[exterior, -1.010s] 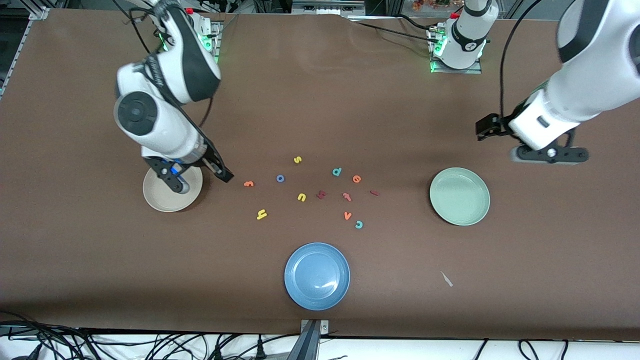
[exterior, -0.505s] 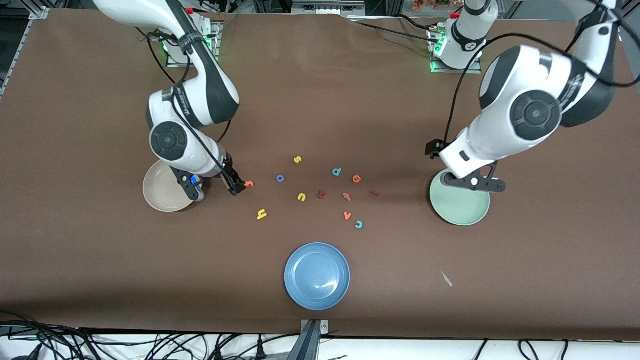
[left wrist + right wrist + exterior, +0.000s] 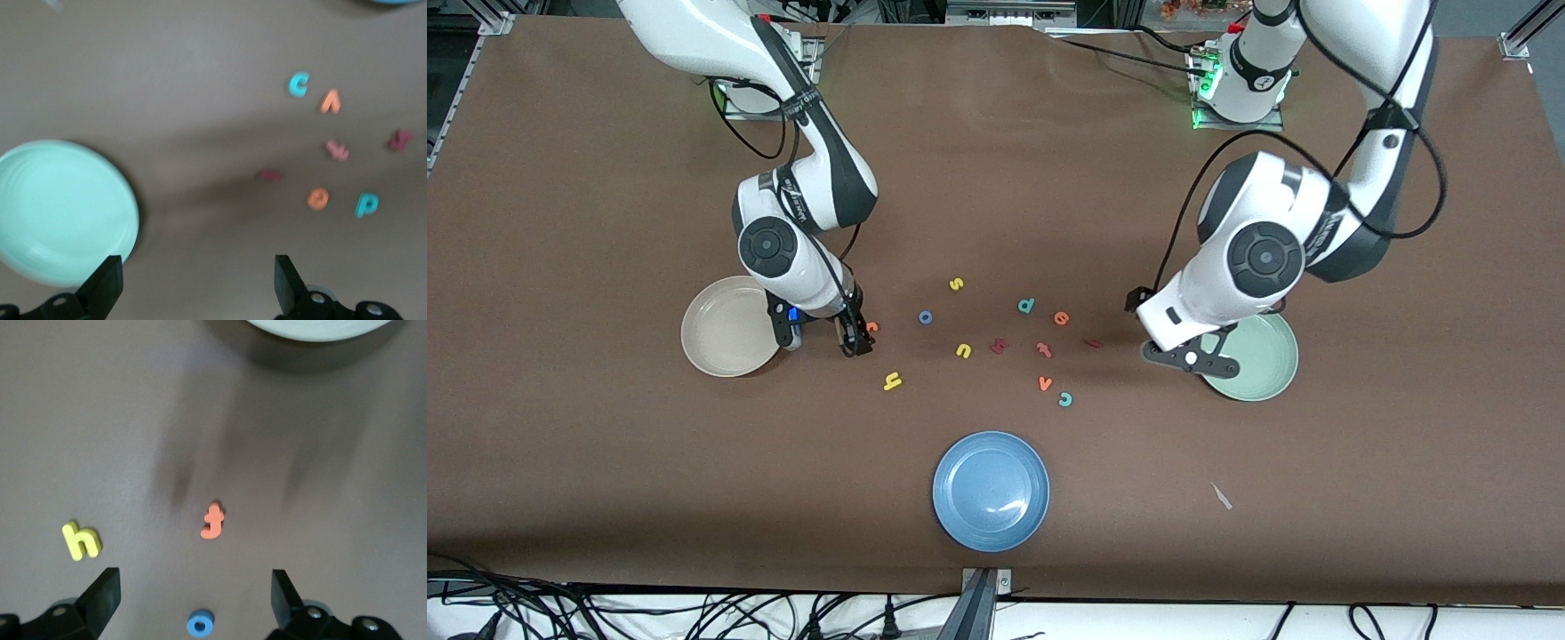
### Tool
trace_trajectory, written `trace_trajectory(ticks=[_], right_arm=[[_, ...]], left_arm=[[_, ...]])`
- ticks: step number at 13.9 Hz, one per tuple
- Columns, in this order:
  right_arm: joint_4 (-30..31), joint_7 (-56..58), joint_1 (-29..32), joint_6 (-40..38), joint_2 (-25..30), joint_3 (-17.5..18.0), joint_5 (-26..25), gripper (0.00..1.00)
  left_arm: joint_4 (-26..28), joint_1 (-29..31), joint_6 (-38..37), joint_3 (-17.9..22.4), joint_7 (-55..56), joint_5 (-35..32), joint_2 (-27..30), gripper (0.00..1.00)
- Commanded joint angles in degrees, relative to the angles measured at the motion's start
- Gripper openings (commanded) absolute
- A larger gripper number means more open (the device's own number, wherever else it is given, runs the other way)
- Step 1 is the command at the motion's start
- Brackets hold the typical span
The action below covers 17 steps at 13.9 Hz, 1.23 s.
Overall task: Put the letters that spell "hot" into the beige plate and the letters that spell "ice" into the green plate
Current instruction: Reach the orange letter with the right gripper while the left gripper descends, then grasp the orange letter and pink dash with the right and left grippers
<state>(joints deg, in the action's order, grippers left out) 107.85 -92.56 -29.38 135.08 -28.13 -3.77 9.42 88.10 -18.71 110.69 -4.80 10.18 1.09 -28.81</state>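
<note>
Starting the sort: no letter was yet seen in either plate.
The right gripper (image 3: 856,340), fingers apart and empty, was held over the orange "t" (image 3: 871,326) beside the beige plate (image 3: 711,360); the left gripper (image 3: 1190,354), fingers likewise apart, was held by the green plate (image 3: 1267,378). All the letters were left on the tabletop (image 3: 996,178).

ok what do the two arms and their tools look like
Both arms are glossy white with black joint sections and round grey-black caps at the joints; loose black cables run along them. Green lights glow at both bases. The right tool and the left tool are black, each with two dark fingers.
</note>
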Motion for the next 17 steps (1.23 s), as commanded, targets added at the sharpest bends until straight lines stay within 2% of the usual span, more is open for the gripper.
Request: trace_trajectory(ticks=[1, 4, 5, 6, 7, 12, 15, 17], right_arm=[[5.78, -1.48, -0.33, 7.01, 1.32, -0.19, 0.78, 1.00], [7.47, -1.57, -0.67, 10.46, -0.42, -0.10, 0.78, 1.00], [7.29, -1.57, -1.46, 10.46, -1.22, -0.19, 0.86, 1.00], [7.12, -1.66, -1.82, 10.64, -1.92, -0.19, 0.87, 1.00], [7.03, -1.75, -1.99, 10.99, -2.36, -0.19, 0.87, 1.00], [6.41, -1.13, -2.00, 11.69, -3.95, -0.27, 0.60, 0.97], [6.32, -0.87, -1.82, 12.13, -4.30, -0.28, 0.25, 0.94], [6.24, -0.43, -1.73, 12.66, -4.56, -0.28, 0.16, 0.92]], left_arm=[[-2.58, -2.64, 6.28, 0.58, -0.25, 1.72, -5.28, 1.00], [-2.14, -3.00, 9.45, 0.58, -0.77, 1.55, -8.71, 0.95], [-2.14, -3.35, 10.15, 0.58, -0.34, 1.63, -9.59, 0.91], [-2.23, -3.96, 10.42, 0.58, 0.36, 1.81, -9.77, 0.82], [-2.14, -4.23, 10.34, 0.58, 3.42, 1.81, -9.69, 0.79], [-2.32, -4.84, 10.34, 0.58, 17.04, 1.81, -10.92, 0.79], [-2.23, -6.34, 10.42, 0.58, 29.24, 1.81, -11.97, 0.79], [-2.32, -6.43, 10.34, 0.58, 34.54, 1.90, -11.97, 0.76]])
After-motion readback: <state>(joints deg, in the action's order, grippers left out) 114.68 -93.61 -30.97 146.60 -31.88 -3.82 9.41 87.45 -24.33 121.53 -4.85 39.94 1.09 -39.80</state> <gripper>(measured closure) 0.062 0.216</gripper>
